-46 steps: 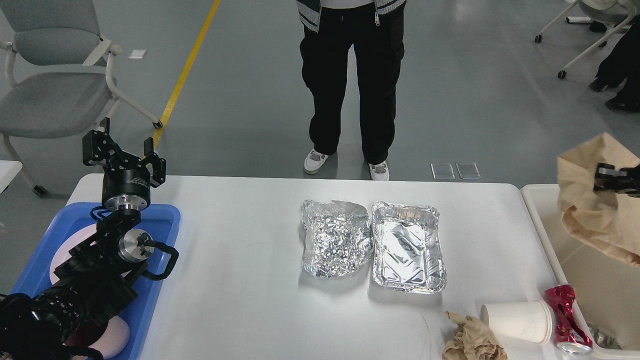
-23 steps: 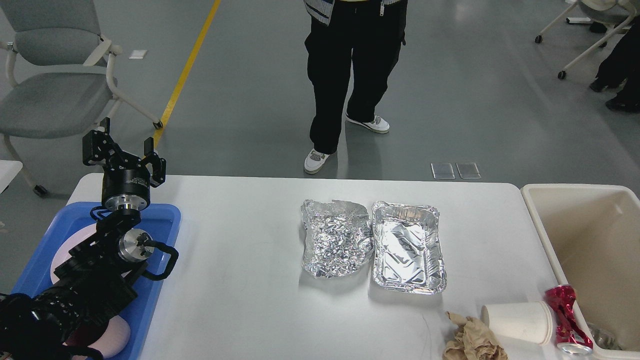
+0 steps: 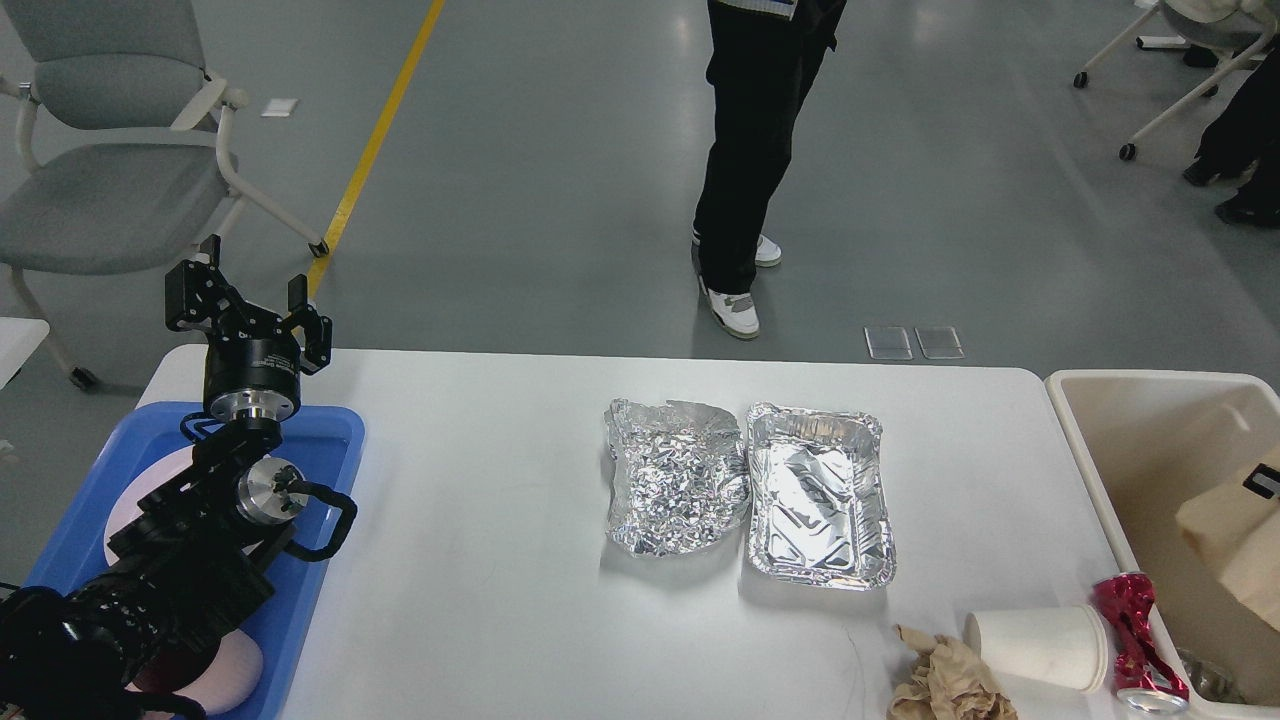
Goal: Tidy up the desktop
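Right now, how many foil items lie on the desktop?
2: a crumpled foil sheet mid-desktop, and a foil tray directly right of it, edges touching.

Loads of bare room on the desktop (image 3: 480, 560): the whole stretch between the blue tray (image 3: 335, 425) at the left edge and the foil stuff in the middle is open, near edge to far edge. The crumpled foil (image 3: 675, 478) and foil pan (image 3: 820, 495) sit touching side by side, blocking the centre. The far right strip past the pan is free up to the bin (image 3: 1085, 470). The near right corner is cramped: paper wad (image 3: 945, 680), tipped cup (image 3: 1035, 645) and red can (image 3: 1135, 640) bunched together against the bin wall. The left arm hangs over the tray.
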Motion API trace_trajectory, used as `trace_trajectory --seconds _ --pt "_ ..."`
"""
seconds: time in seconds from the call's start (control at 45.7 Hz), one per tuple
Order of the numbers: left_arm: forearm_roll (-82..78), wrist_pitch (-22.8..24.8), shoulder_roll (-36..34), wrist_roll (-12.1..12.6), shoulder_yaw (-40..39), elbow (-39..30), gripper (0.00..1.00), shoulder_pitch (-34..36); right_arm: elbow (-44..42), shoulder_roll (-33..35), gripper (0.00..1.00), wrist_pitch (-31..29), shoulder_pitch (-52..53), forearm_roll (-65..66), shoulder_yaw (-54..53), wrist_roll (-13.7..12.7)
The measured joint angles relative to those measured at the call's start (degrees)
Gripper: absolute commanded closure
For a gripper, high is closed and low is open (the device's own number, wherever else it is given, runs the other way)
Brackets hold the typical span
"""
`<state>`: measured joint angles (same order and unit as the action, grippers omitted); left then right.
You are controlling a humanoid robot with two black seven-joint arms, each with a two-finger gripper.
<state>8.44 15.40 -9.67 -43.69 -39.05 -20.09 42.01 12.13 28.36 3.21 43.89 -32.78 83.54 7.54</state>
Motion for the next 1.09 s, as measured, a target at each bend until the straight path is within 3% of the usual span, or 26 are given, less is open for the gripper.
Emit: trace_trajectory --seconds 0.219,0.372,0.525,0.809,1.094 --pt "0.0 0.0 0.0 0.0 0.02 -0.03 0.04 0.0 -0.02 -1.5 0.0 -0.64 1.51 0.23 -0.03 -1.85" --pt "0.0 0.0 0.0 0.0 -0.02 -0.04 0.04 0.0 0.46 -1.95 0.0 -4.38 5.22 0.59 -0.13 -2.19" --pt "0.0 -0.01 0.0 0.0 -0.06 -0.03 0.04 0.0 0.98 -2.04 0.0 -12.03 10.91 1.2 -0.45 -1.63" --pt "0.0 -0.01 0.0 0.08 -0.07 -0.03 0.04 0.0 4.97 -2.98 0.0 -38.42 30.81 2.92 -0.76 -0.96" --pt "0.0 0.05 0.0 0.09 -0.07 -0.03 0.04 0.0 22.6 -7.66 0.0 -41.82 49.53 12.78 -3.55 -0.86"
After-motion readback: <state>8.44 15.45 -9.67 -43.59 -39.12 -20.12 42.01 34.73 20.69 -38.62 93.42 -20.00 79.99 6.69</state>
